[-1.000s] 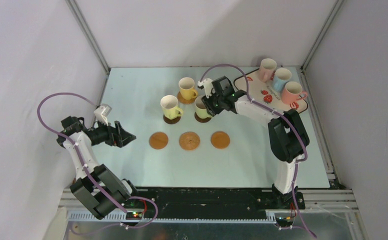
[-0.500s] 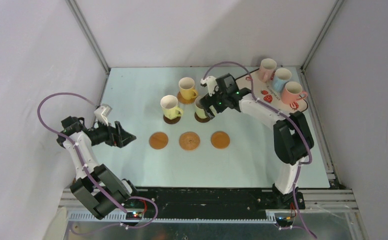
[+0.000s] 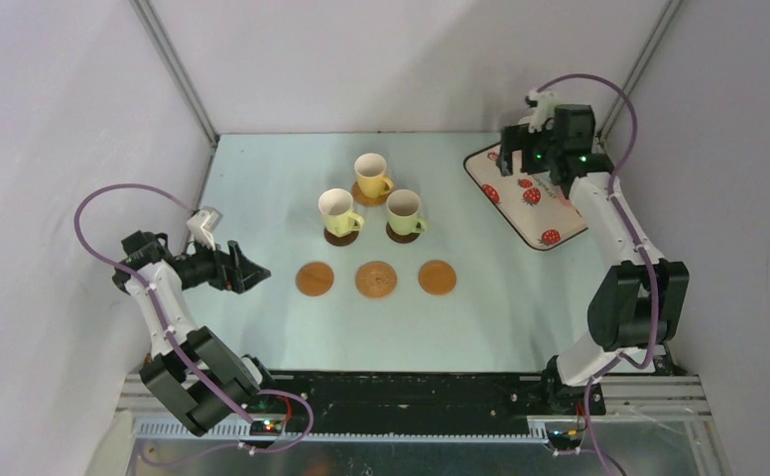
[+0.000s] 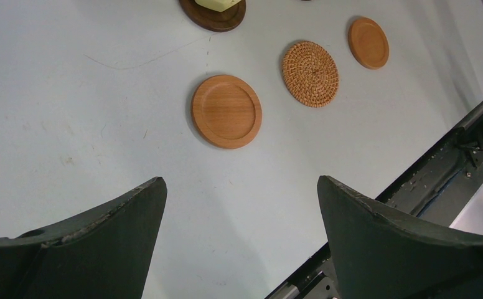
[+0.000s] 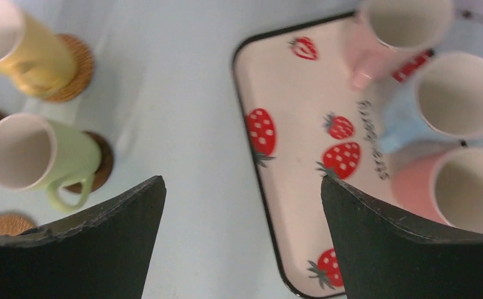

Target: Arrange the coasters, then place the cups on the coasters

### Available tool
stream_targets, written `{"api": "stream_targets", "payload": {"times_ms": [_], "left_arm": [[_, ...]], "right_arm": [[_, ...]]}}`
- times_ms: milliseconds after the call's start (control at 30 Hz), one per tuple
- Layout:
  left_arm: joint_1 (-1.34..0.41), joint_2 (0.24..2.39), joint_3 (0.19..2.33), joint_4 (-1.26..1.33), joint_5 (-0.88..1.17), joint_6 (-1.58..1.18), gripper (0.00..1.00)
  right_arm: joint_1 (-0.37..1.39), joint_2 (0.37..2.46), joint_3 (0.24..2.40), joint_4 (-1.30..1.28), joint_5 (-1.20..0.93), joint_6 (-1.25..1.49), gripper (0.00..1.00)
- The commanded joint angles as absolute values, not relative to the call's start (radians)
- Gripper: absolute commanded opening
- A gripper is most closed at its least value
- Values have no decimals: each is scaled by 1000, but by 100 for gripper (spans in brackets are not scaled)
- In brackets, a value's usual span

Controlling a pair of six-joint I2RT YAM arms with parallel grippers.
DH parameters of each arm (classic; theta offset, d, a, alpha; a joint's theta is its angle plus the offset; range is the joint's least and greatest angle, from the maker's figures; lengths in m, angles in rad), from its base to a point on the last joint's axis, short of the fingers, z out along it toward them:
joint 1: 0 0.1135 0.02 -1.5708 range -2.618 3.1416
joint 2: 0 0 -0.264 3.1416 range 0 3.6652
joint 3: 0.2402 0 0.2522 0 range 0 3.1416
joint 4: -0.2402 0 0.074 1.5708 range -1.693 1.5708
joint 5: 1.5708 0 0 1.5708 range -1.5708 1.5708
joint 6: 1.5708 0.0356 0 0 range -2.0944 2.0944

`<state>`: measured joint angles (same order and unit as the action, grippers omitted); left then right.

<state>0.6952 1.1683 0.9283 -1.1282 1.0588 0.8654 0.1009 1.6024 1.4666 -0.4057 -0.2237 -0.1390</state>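
Observation:
Three cups stand on coasters mid-table: a yellow cup (image 3: 371,176) on a tan coaster, a pale green cup (image 3: 337,211) and another pale green cup (image 3: 403,209), each on a dark brown coaster. Three bare orange-tan coasters lie in a row in front: left (image 3: 315,279), woven middle (image 3: 376,280), right (image 3: 438,278). My right gripper (image 3: 515,157) hangs open above the strawberry tray (image 3: 540,203), with nothing between its fingers. Its wrist view shows two pink cups (image 5: 401,28) (image 5: 466,196) and a light blue cup (image 5: 454,96) on the tray (image 5: 301,87). My left gripper (image 3: 254,272) is open and empty, left of the coaster row.
White walls close in the table on three sides. The tray sits at the back right corner. The black rail with the arm bases (image 3: 411,392) runs along the near edge, and it shows in the left wrist view (image 4: 450,162).
My right gripper opened, let go of the pale green cup on the dark coaster, and swung back right to above the tray. The left arm has not moved.

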Motion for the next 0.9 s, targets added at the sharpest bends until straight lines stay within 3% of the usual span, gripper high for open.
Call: {"api": "stream_targets", "payload": {"times_ms": [0,867], "left_arm": [[704,1137,948,-1138,1095,887,98],[704,1159,952,-1139,1096,889,98]], "right_arm": [[16,1632,1458,-371,-147,-50,100],[-59,1807,1461,-246,37,29,97]]}}
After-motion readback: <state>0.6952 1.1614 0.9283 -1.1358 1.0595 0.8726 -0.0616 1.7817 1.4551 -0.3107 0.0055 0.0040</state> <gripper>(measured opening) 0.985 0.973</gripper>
